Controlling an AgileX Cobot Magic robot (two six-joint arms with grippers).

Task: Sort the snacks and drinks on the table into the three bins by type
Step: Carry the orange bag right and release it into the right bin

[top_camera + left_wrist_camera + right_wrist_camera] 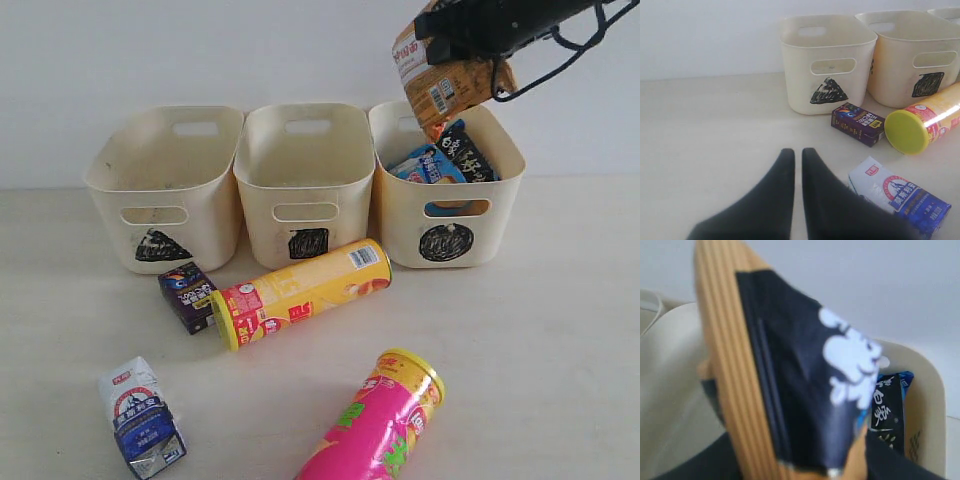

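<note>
Right hand [455, 45] is clamped on the orange-brown bag [450, 90], hanging long-axis down, circle bin [400, 215] straight at 6 o'clock below. Left hand [796, 162] pinched together, empty.

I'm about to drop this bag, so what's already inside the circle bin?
The blue-black bag leans inside the circle bin. The bin's wall and that bag hide its floor. The orange-brown bag hangs above it in the right gripper, not inside yet.
</note>
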